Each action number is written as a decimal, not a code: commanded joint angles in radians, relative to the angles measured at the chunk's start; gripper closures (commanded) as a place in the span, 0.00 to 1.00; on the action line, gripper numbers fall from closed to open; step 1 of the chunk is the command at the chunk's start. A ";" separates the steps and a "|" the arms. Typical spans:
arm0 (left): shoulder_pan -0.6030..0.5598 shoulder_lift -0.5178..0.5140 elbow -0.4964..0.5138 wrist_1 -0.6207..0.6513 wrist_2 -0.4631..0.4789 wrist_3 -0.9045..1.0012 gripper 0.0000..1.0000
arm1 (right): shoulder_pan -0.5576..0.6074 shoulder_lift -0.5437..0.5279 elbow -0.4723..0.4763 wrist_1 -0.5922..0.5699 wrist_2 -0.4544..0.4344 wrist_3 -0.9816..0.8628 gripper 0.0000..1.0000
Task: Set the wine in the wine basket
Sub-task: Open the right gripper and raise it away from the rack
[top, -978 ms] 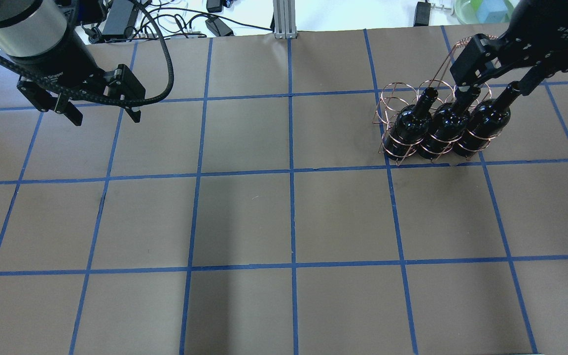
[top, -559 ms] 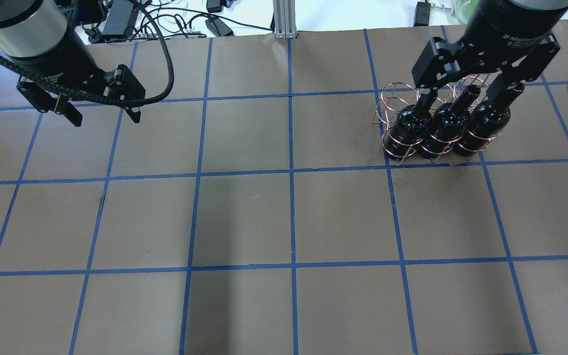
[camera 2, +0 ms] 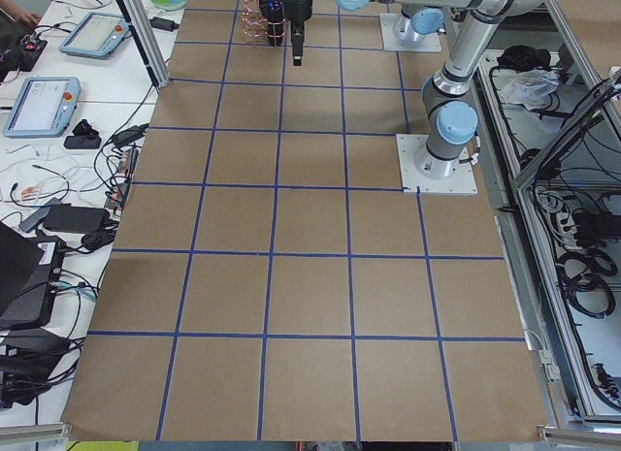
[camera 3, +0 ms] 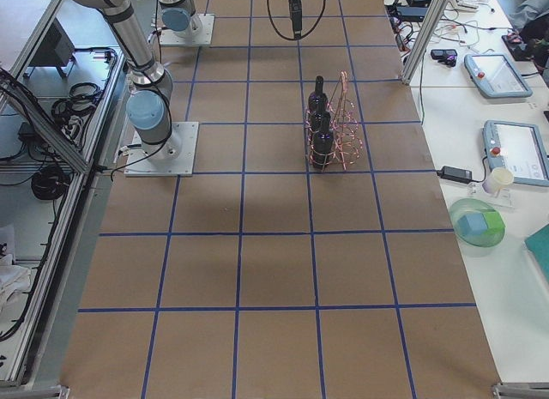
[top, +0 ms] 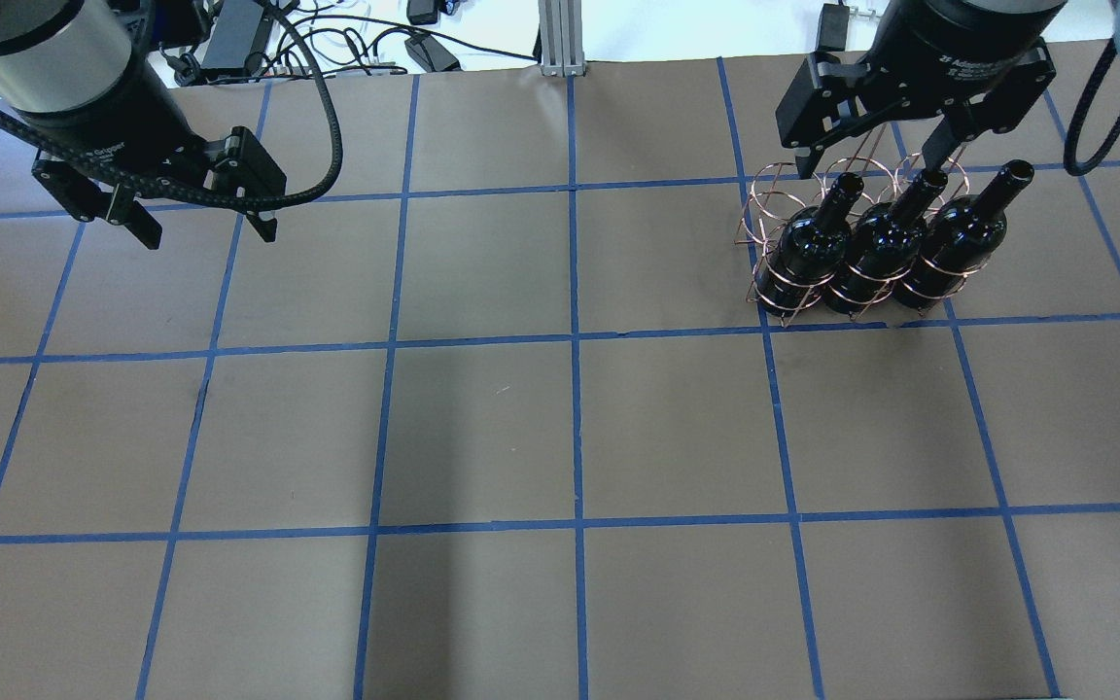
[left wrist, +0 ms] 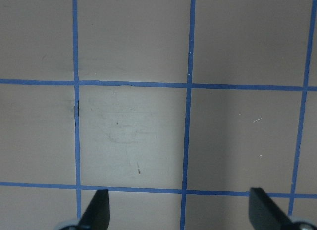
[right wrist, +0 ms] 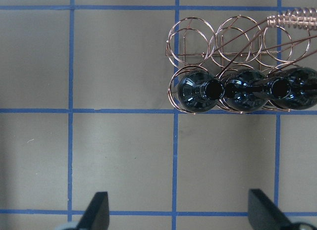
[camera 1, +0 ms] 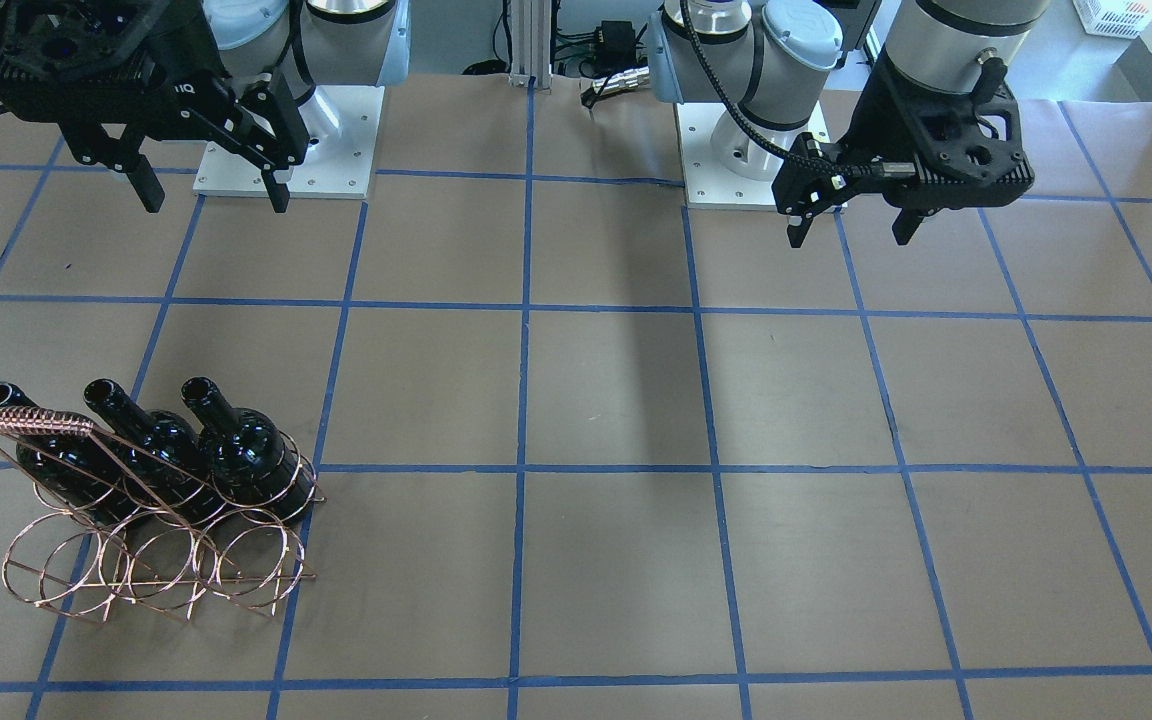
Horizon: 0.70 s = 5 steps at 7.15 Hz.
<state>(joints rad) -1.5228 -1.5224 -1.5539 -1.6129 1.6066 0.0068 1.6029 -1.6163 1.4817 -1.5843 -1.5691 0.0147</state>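
Three near-black wine bottles (top: 808,243) (top: 876,243) (top: 959,233) stand side by side in one row of the copper wire wine basket (top: 782,282) at the table's far right. The basket's other row of rings (camera 1: 146,560) is empty. From above, the right wrist view shows the bottles (right wrist: 195,91) and the basket's braided handle (right wrist: 294,17). My right gripper (top: 871,146) is open and empty, raised above the basket and touching nothing. My left gripper (top: 205,228) is open and empty over bare table at the far left.
Cables and power bricks (top: 229,39) lie beyond the table's far edge beside an aluminium post (top: 560,39). The two arm bases (camera 1: 286,140) (camera 1: 756,150) are bolted at the robot's side. A green bowl (camera 3: 476,226) sits on the side bench.
My right gripper has turned and drawn up and to the left in the overhead view. The bottles, the basket and my left arm have not moved.
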 commanded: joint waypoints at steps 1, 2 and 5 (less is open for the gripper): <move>0.000 -0.004 0.000 0.002 -0.004 -0.004 0.00 | -0.001 0.001 0.002 -0.025 0.001 0.002 0.00; 0.000 0.005 0.000 -0.001 0.001 -0.002 0.00 | -0.001 0.010 0.000 -0.023 0.014 0.007 0.00; 0.000 -0.004 0.000 0.002 -0.004 -0.004 0.00 | -0.001 0.029 -0.008 -0.019 0.027 0.001 0.00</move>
